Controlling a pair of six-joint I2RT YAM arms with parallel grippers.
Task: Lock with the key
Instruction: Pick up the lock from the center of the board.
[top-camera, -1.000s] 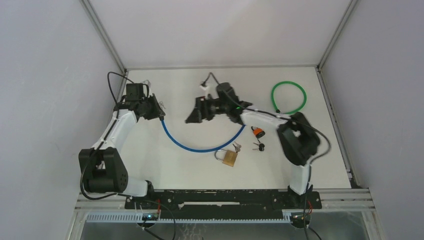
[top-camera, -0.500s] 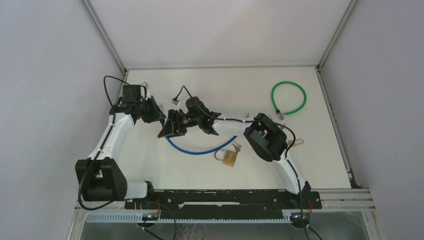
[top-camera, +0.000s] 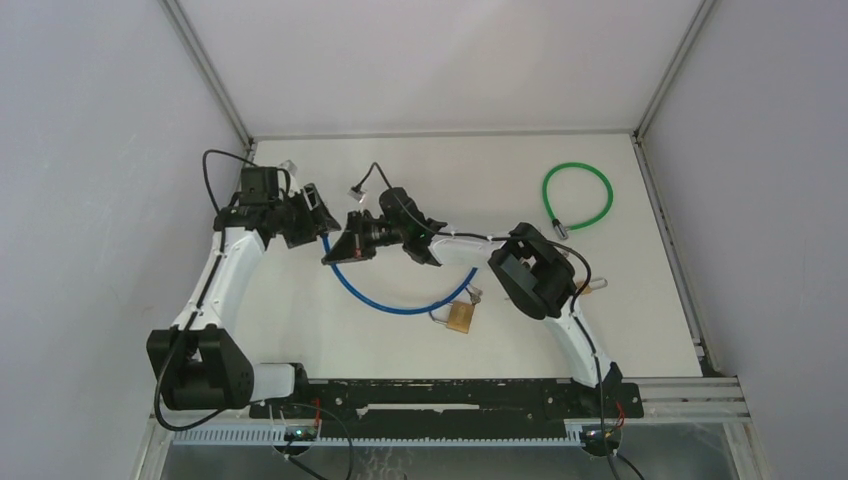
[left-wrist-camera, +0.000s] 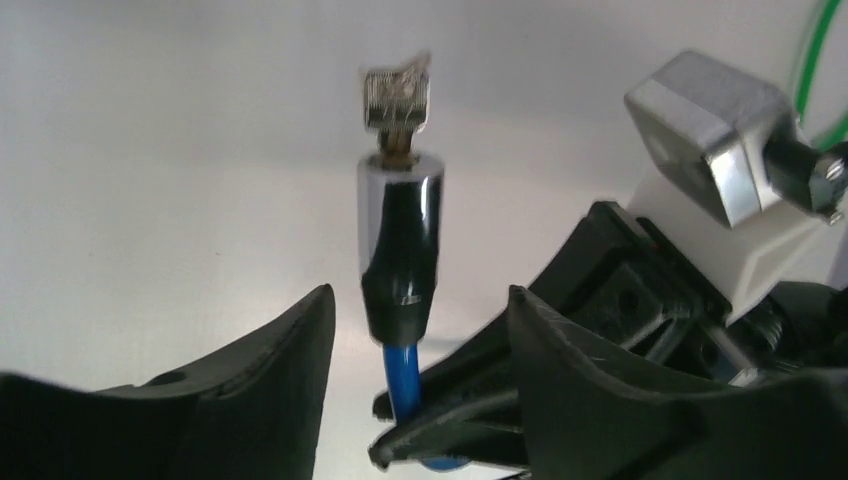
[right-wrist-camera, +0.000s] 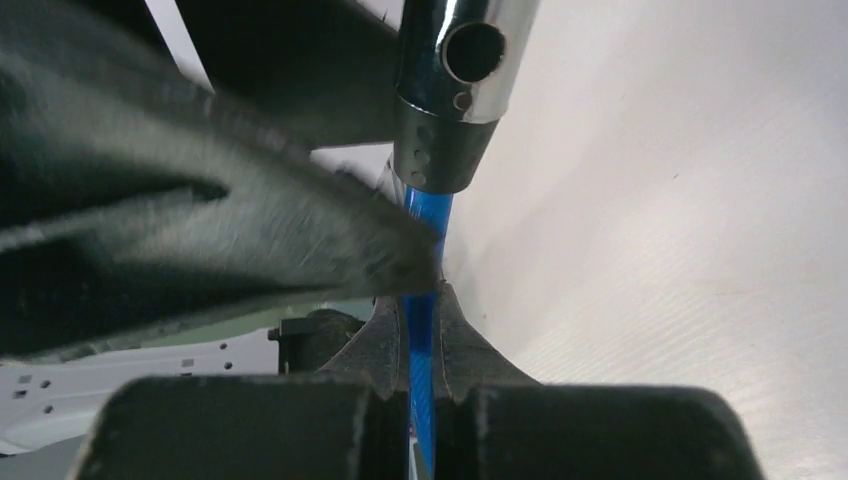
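This is a robotics lab test cell: a bare white table (top-camera: 450, 170) boxed in by plain grey walls (top-camera: 100, 150), with aluminium frame posts (top-camera: 207, 70) at its far corners. Along the table's near edge, a black mounting rail (top-camera: 440, 400) carries the left arm (top-camera: 225, 280) and right arm (top-camera: 585, 345). A slotted cable duct (top-camera: 420, 437) runs just beyond that edge.

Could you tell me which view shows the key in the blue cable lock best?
The left wrist view: the key stands clear atop the lock head. The right wrist view shows only the lock head; overhead, I cannot make it out.
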